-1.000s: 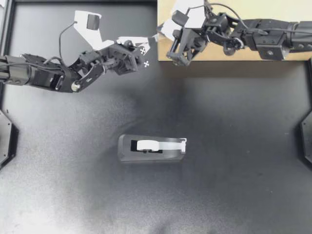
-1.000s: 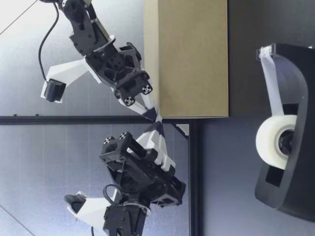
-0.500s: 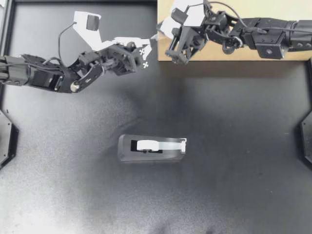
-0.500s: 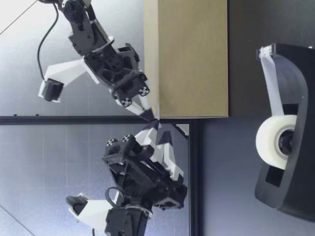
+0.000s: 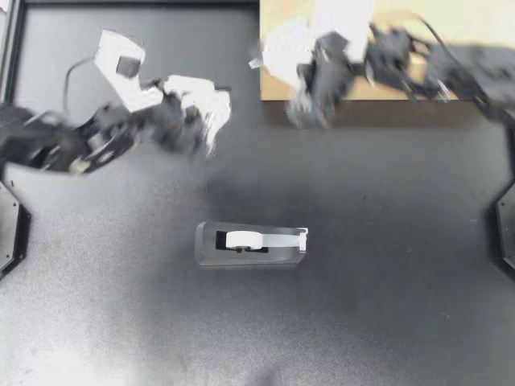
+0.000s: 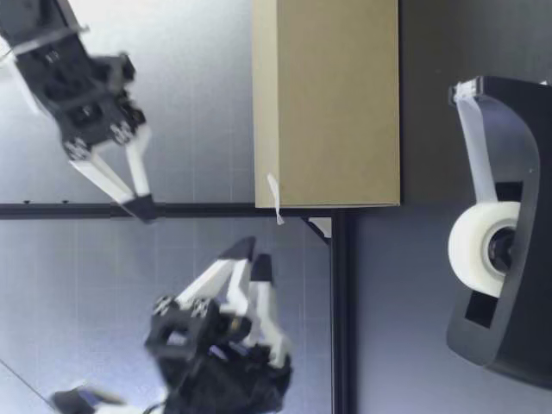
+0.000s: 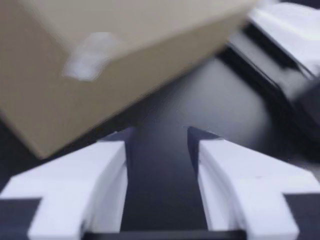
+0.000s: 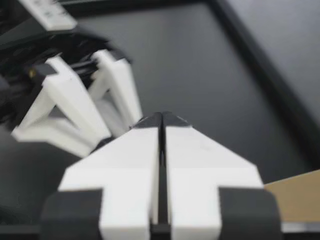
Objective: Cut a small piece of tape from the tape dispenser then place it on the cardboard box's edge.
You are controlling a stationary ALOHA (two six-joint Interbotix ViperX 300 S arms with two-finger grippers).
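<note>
While the piece of tape (image 6: 274, 198) hung at an upper corner of the cardboard box (image 5: 483, 16) — the box stood in the far right corner of the worktop (image 5: 386, 305) — both grippers were in the air near that corner, touching nothing. My left gripper (image 5: 213, 108) had a narrow gap between its fingers, with nothing in it. My right gripper (image 5: 278, 50) had its fingers pressed together, empty. The tape dispenser (image 5: 251, 244) stood near the middle of the worktop.

Soft even light; left arm (image 5: 72, 145), right arm (image 5: 451, 68) motion-blurred; tape dispenser (image 5: 251, 244) sharp; wrist views defocused.
</note>
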